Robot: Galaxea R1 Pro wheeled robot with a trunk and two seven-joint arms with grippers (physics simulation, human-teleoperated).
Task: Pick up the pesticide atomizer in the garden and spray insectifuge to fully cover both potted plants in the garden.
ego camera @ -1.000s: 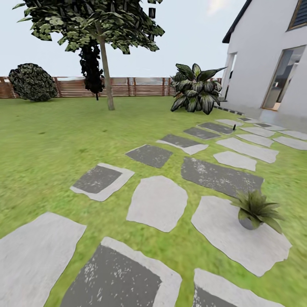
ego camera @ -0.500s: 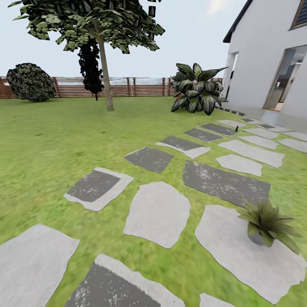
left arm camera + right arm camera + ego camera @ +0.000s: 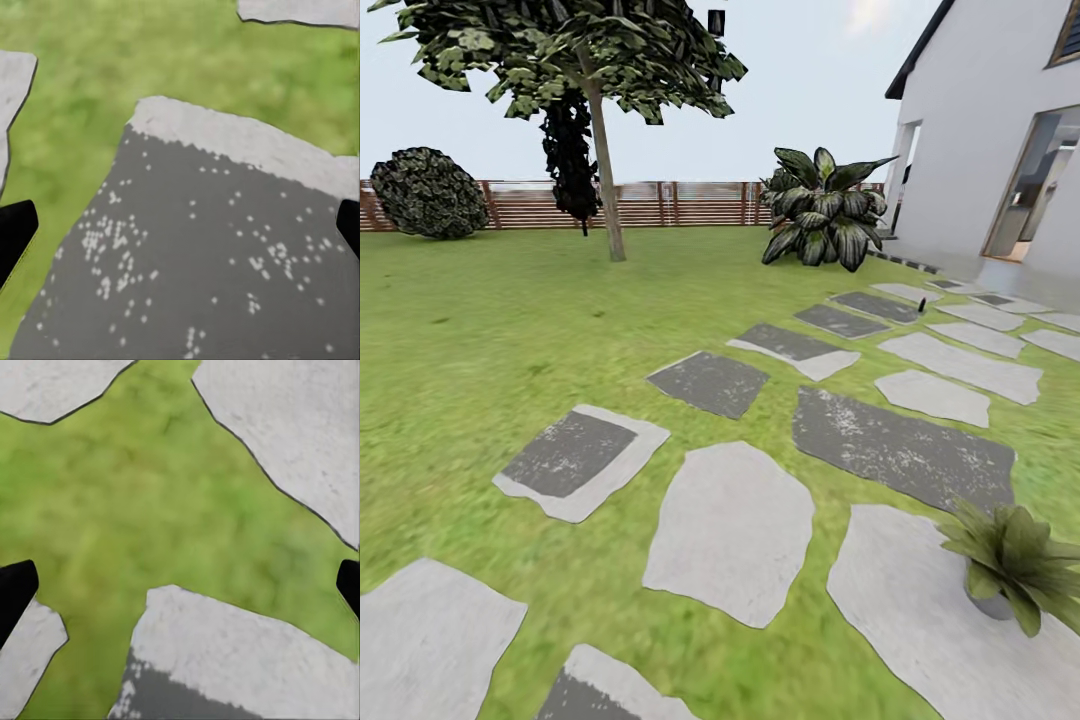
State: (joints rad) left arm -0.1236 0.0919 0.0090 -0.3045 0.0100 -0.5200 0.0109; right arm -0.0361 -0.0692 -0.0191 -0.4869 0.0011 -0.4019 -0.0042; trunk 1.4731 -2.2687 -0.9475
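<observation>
Head forward; wrists down over pavers [image 3: 217,255]

I see one potted plant [image 3: 1015,565] low at my right, a small rosette of pointed green leaves standing upright in a tiny pale grey pot on a light stone paver [image 3: 930,620], with lawn [image 3: 480,330] around it.

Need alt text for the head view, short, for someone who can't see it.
A small potted plant sits on a pale stone paver at lower right, among grey pavers crossing a green lawn. Beyond stand a tree, a broad-leafed shrub, a round dark bush and a slatted wooden fence. A white house rises at right.
</observation>
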